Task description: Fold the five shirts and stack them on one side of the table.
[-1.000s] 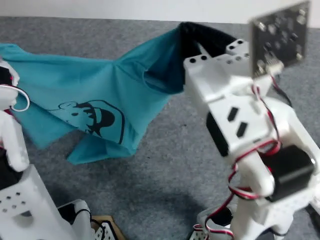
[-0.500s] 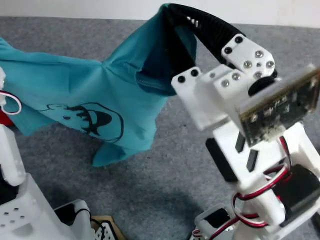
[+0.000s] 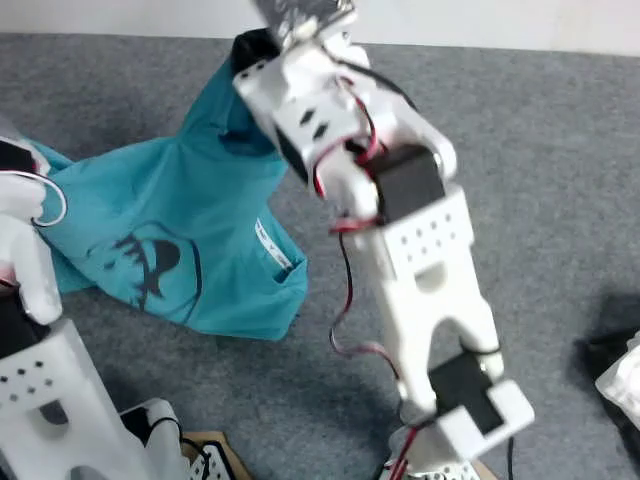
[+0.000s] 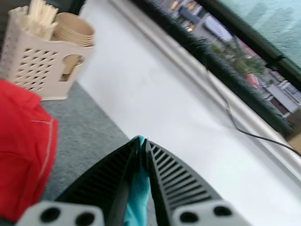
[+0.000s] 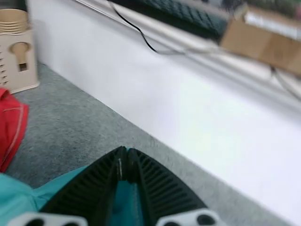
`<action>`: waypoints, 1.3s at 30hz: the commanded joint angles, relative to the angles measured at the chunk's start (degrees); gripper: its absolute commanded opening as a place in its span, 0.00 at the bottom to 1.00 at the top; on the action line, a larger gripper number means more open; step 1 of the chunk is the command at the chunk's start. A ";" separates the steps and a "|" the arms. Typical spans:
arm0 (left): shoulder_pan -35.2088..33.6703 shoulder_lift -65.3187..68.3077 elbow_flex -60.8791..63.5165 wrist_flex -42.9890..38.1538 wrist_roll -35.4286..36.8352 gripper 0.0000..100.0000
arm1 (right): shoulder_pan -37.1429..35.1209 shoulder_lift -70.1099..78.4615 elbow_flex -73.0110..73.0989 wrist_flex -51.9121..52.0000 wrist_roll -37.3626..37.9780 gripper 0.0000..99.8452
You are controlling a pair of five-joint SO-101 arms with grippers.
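Note:
A teal shirt point(image 3: 190, 240) with a dark print lies partly lifted on the grey table point(image 3: 530, 150), left of centre in the high view. My right gripper point(image 3: 255, 50) is at the far side of the table, holding one raised corner. Its black fingers point(image 5: 141, 183) are shut on teal cloth point(image 5: 19, 197) in the right wrist view. My left gripper point(image 4: 142, 143) is shut on another edge of the teal shirt point(image 4: 136, 202), at the table's left edge. A red shirt point(image 4: 23, 141) lies crumpled just beyond it.
A cream basket point(image 4: 37, 56) of paper cups and sticks stands near the white wall, past the red shirt point(image 5: 9, 127). A dark bundle point(image 3: 612, 345) sits at the right edge of the table. The right arm's white links point(image 3: 430, 280) cross the middle.
The right arm has swung left across the table, carrying its corner of the teal shirt. The shirt has shifted left and bunched closer to the left arm.

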 commanded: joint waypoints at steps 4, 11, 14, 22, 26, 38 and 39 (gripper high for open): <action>-7.69 -0.75 12.79 -22.51 -0.35 0.01 | 4.53 6.46 -3.12 -6.46 -7.91 0.01; -13.67 -1.01 26.51 -34.02 -0.70 0.01 | 2.59 14.20 -2.68 -8.48 -9.85 0.01; -16.48 -1.01 31.69 -38.07 -0.70 0.01 | 0.84 18.86 -2.51 -7.87 -9.76 0.01; -19.56 -1.01 46.73 -50.81 -2.64 0.01 | -6.55 36.97 -2.59 2.59 -9.67 0.01; -17.01 -1.01 57.01 -58.29 -6.95 0.01 | -8.57 44.09 -3.03 3.56 -9.76 0.01; -18.24 -1.01 75.65 -81.32 -8.09 0.01 | -14.64 45.76 -6.02 8.48 -9.41 0.01; -18.24 -1.01 75.74 -81.58 -8.09 0.01 | -14.99 45.58 -7.52 8.31 -9.32 0.02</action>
